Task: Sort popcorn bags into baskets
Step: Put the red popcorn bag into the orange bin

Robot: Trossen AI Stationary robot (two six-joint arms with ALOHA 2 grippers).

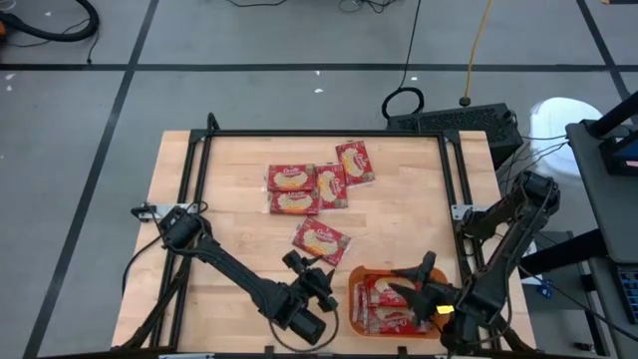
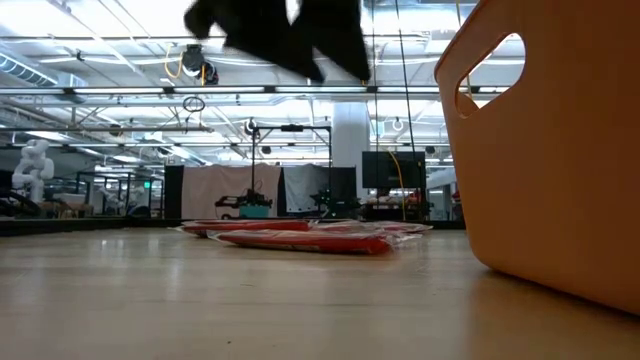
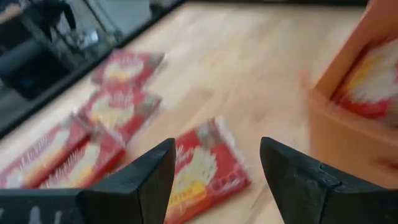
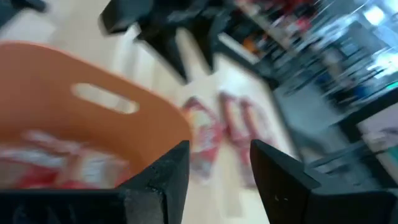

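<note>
Bags are partly sorted. The orange basket (image 1: 356,276) sits near the front right corner of the table (image 1: 409,199), and it has at least two red bags (image 1: 384,304) inside. Five more bags are out on the wood. Four (image 1: 317,182) lie close together near the middle toward the back edge, and one bag (image 1: 321,240) lies alone, closer to the front, just beside the basket. So I think the job is less than half done.

The left gripper (image 1: 315,278) hangs above the wood near the front edge, in front of the lone bag and to the left of the basket. Its fingers are spread apart and hold nothing. The right gripper (image 1: 411,282) is over the basket. Its fingers are apart too, with no bag between them.

The left wrist view shows the lone bag right between the left fingers, which the high view does not make clear. The low view shows the basket's handle slot (image 2: 488,68) and how flat the bags lie. Only the high view shows every bag at once.
</note>
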